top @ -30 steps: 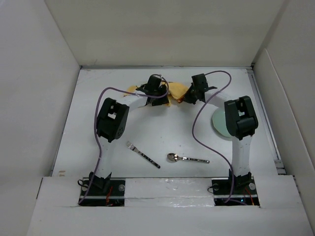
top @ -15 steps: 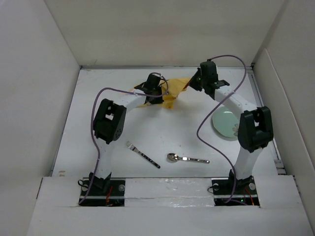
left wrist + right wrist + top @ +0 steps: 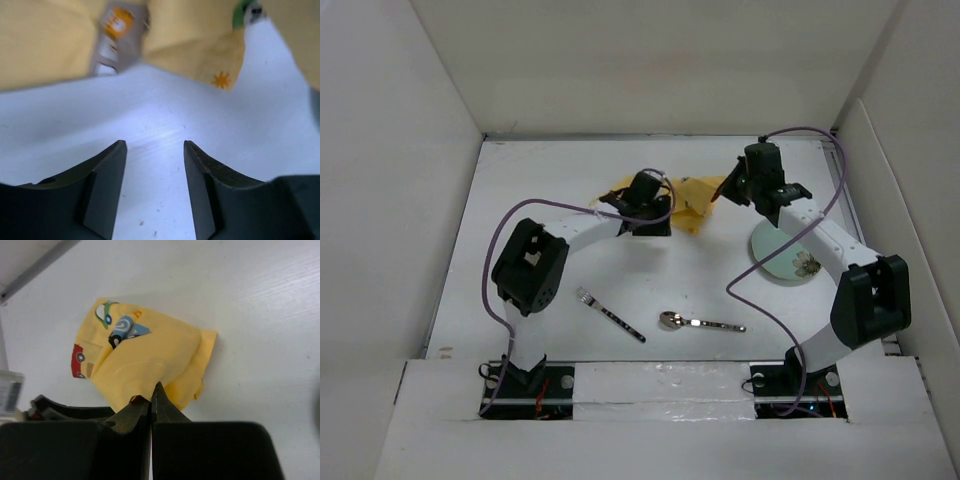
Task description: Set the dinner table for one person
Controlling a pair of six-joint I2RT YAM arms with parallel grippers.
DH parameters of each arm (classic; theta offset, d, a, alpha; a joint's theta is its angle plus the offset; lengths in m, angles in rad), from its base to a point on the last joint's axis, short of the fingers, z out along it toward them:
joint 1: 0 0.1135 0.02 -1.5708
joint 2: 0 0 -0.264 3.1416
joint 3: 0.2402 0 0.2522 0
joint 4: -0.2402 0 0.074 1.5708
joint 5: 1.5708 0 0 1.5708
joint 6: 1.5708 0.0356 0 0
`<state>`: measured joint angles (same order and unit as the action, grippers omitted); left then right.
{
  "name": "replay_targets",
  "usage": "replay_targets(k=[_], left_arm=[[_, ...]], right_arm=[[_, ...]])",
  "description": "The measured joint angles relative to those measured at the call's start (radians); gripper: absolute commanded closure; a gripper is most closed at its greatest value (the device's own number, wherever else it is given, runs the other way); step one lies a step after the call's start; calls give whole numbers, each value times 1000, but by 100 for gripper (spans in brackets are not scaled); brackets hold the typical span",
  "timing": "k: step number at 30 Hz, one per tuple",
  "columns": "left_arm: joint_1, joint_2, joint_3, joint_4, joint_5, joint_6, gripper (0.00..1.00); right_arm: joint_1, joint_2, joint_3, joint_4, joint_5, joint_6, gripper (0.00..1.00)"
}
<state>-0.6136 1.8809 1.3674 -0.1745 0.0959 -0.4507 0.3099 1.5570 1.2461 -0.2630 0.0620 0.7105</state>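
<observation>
Dinner table (image 3: pixel 670 275): white flat surface filling the floor of a white-walled enclosure (image 3: pixel 440 80), arm bases at its 6 o'clock edge. Yellow cloth (image 3: pixel 698 195) with cartoon cars lies bunched toward 12 o'clock of table centre, near the far wall. Right gripper (image 3: pixel 151 390): jaws pressed together, pinching the near edge of the yellow cloth; in the right wrist view the fabric rises to a point between the fingertips, and the rest is folded over on the table. Left gripper (image 3: pixel 155 147): jaws spread, nothing between them but bare table; fingertips low over the surface, just short of the cloth edge, which hangs across the top of the left wrist view with a small grey label on it. Room: open table from centre out to 9 o'clock. Plate (image 3: pixel 790 260), pale green with a flower print, sits at 3 o'clock, partly under the right forearm, near the right wall. Fork (image 3: pixel 610 312) and spoon (image 3: pixel 700 322) lie at 6 o'clock, apart from each other and well apart from the cloth. Left arm: elbow swung out to 9 o'clock, forearm reaching toward 1 o'clock. Right arm: elbow out to 4 o'clock, forearm stretched toward 11 o'clock.
</observation>
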Motion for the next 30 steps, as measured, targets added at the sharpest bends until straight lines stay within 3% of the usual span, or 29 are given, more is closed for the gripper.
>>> replay_targets(k=[5,9,16,20,23,24,25,30], left_arm=[[-173,68,-4,-8,-55,-17,42],[-283,118,47,16,-149,-32,39],[-281,328,287,21,-344,-43,40],[-270,357,310,19,-433,-47,49],[-268,363,309,20,-473,-42,72],[-269,365,309,20,-483,-39,92],[-269,366,309,20,-491,-37,100],[-269,341,265,34,-515,-3,100]], right_arm=[[0,-24,-12,-47,16,-5,100],[-1,-33,4,-74,16,-6,100],[-43,-43,8,-79,-72,9,100],[-77,-46,8,-89,-110,12,100],[-100,-48,8,-92,-143,12,100],[-108,-49,8,-93,-154,12,100],[-117,-50,8,-94,-164,13,100],[-154,-53,17,-103,-182,12,100]])
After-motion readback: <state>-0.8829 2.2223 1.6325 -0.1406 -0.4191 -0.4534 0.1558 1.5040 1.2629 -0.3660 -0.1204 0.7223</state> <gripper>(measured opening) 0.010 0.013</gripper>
